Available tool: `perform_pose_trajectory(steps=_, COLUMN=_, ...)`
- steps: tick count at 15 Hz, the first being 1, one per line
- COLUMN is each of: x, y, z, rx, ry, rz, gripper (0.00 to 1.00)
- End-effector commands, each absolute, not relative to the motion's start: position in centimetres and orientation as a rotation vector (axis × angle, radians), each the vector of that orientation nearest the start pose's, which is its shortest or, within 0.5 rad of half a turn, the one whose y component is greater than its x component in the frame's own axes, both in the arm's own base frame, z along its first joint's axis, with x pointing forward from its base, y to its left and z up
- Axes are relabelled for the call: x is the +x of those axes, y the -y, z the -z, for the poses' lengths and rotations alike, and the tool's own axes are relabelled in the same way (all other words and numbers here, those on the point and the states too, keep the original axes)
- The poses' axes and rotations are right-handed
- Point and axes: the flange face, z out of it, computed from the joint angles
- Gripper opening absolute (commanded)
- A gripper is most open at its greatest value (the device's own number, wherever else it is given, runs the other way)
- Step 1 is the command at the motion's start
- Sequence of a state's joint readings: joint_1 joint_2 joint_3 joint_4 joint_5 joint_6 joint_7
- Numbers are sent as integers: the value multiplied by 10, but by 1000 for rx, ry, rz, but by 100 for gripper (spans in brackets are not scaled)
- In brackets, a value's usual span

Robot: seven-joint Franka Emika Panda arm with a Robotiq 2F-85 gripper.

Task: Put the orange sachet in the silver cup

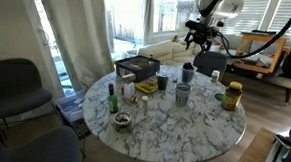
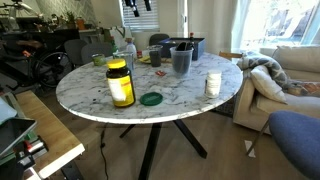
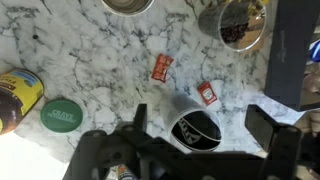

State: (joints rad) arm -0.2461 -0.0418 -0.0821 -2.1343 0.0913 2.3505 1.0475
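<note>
In the wrist view two small orange sachets lie flat on the marble table, one (image 3: pixel 161 68) near the middle and one (image 3: pixel 207 93) to its right. The silver cup (image 3: pixel 238 22) stands upright at the top right, apart from both; it also shows in an exterior view (image 1: pixel 183 93). My gripper (image 3: pixel 200 125) is open and empty, high above the table, with its fingers either side of a clear plastic cup with a black object in it far below. In both exterior views the gripper (image 1: pixel 198 34) (image 2: pixel 137 5) hangs well above the table.
A yellow-lidded jar (image 3: pixel 15 95) (image 2: pixel 120 83) (image 1: pixel 233 94) and a green lid (image 3: pixel 62 115) (image 2: pixel 151 98) sit near the table edge. A second round cup (image 3: pixel 128 5) is cut off at the top. A black box (image 2: pixel 185 45), a green bottle (image 1: pixel 112 97) and chairs (image 1: pixel 15 84) are around.
</note>
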Motion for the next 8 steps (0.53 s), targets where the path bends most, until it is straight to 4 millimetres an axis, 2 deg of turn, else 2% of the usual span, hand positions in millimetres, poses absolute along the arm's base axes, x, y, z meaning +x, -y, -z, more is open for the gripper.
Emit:
perform_pose_trajectory(steps=1, x=562, y=205, z=-422, rx=-2142, ry=-2143, rz=128, gripper=100)
perform_pose_trajectory(steps=3, x=569, y=214, z=-410, rx=-2064, ry=-2231, rz=15, gripper=100)
perform_pose_trajectory(steps=4, x=555, y=208, z=-417, rx=-2134, ry=-2154, rz=108, gripper=100)
perform_pose_trajectory(steps=8, x=568, y=215, z=-408, rx=-2091, ry=-2209, rz=46, gripper=100)
